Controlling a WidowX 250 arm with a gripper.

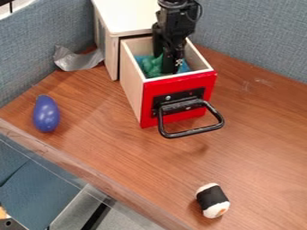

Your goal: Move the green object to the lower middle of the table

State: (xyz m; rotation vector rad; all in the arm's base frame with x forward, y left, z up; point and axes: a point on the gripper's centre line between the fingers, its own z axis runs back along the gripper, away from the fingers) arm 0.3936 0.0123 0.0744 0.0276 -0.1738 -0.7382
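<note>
So the fingers of the black gripper (pixel 164 64) are parted, one nearer the left and one further right, with no firm hold on anything that I can make out. They point down into the open drawer (pixel 132 85), which makes sense: the green object (pixel 151 66) sits in there, toward the near left, right by the fingers, and the walls pretty much force you to come in from above. My guess is the spread is for straddling it. As for which way it points, it's lumpy and partly hidden, so no clue on a front end; the long axis seems to run roughly near to far, but don't quote me. There's some blue stuff (pixel 183 68) beside it. The drawer's pulled out from the wooden cabinet (pixel 129 18), black handle (pixel 190 132) facing near, presumably for access. Further out, a purple-blue eggplant-like toy (pixel 46 114) lies left and a sushi-like roll (pixel 212 200) near right.
</note>
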